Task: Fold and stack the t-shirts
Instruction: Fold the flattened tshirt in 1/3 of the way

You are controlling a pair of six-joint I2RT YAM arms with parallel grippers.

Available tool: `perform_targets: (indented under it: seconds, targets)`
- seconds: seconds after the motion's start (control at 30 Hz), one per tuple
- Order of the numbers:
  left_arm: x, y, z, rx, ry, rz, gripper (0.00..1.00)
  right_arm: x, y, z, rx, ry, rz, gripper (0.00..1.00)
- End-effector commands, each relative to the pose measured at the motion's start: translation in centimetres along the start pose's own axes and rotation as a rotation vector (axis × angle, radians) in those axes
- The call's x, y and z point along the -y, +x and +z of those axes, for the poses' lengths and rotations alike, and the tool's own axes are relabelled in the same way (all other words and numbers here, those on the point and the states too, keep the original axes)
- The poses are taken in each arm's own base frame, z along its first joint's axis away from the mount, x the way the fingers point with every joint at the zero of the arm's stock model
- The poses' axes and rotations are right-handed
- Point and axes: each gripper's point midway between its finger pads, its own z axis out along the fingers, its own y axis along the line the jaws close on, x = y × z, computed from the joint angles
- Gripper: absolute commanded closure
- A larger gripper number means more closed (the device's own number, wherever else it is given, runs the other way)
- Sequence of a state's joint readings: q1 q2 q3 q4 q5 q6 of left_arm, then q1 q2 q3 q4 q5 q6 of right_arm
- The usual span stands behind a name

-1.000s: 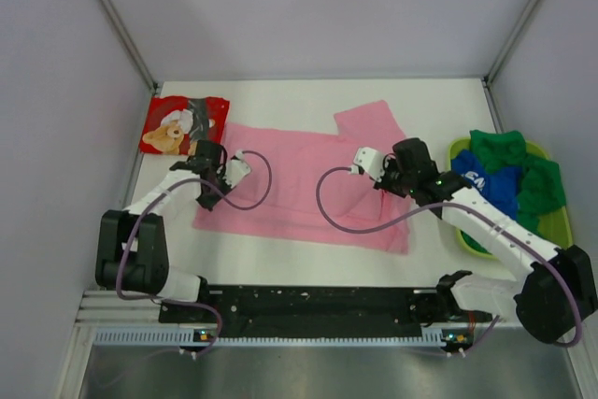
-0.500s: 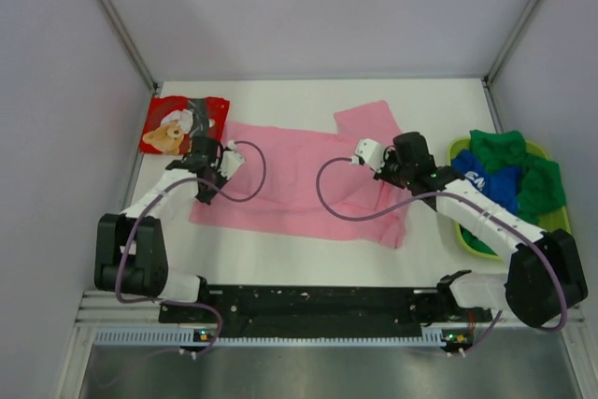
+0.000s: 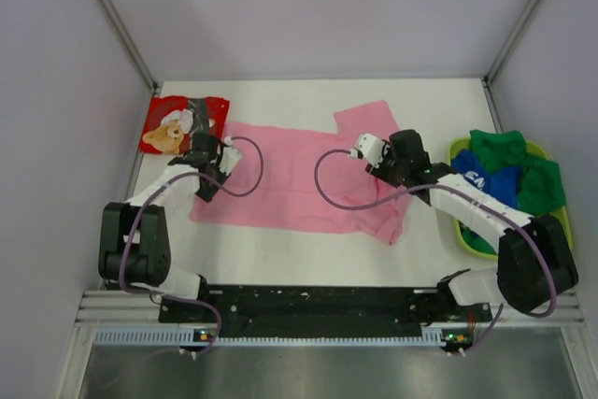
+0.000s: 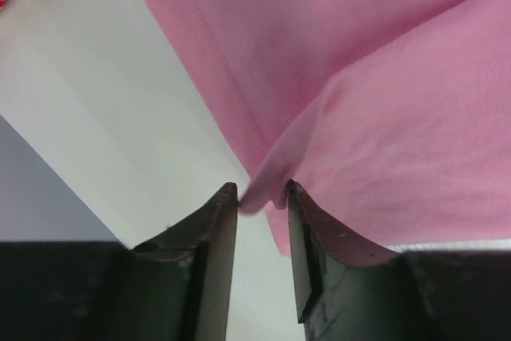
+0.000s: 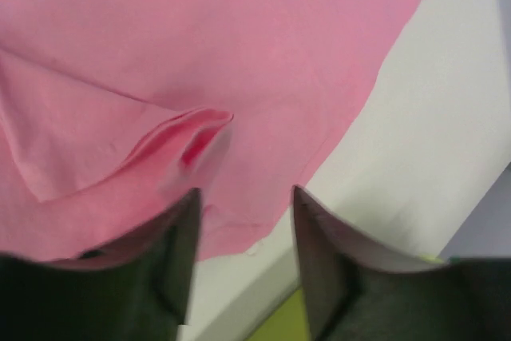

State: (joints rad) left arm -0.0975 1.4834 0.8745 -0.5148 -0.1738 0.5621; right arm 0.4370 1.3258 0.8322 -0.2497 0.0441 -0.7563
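Note:
The pink t-shirt [image 3: 299, 184] lies spread across the middle of the table, its near part doubled over. My left gripper [image 3: 209, 158] is at the shirt's left edge. In the left wrist view its jaws [image 4: 262, 188] stand apart, with a small fold of pink cloth [image 4: 383, 77] resting between the tips. My right gripper [image 3: 370, 150] hovers over the shirt's right part, open [image 5: 243, 193] above the pink cloth [image 5: 200, 37], holding nothing. The red teddy-bear t-shirt [image 3: 182, 123] lies folded at the back left. The blue t-shirt [image 3: 491, 184] and green t-shirt [image 3: 523, 170] sit bunched at the right.
A yellow-green tray [image 3: 561, 221] at the right edge holds the blue and green shirts; its corner [image 5: 275, 325] shows below my right jaws. Purple cables loop from both wrists over the pink shirt. Walls close in the left, right and back.
Both grippers carried the pink shirt's near edge toward the far side, then opened from shut. The shirt's near edge now lies further from the arm bases.

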Motion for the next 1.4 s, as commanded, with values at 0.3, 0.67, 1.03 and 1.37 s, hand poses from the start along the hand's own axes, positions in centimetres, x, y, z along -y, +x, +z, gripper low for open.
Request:
perform_targets:
  seconds: [0.3, 0.67, 1.03, 1.37]
  targets:
    - [-1.4, -4.0, -7.3, 0.271, 0.031, 0.229, 0.49, 1.3, -3.1, -7.8, -0.078, 0.038, 1.135, 0.31]
    - [5.5, 1.8, -3.1, 0.202, 0.289, 0.514, 0.47, -13.5, 2.5, -9.5, -0.310, -0.205, 1.423, 0.59]
    - [5.5, 2.6, 0.6, 0.150, 0.262, 0.526, 0.50, -14.9, 4.2, -6.0, -0.299, -0.141, 1.475, 0.61]
    - [3.7, 1.7, 0.9, 0.149, 0.161, 0.442, 1.00, -13.6, 6.2, -5.3, -0.296, -0.010, 1.526, 1.00]
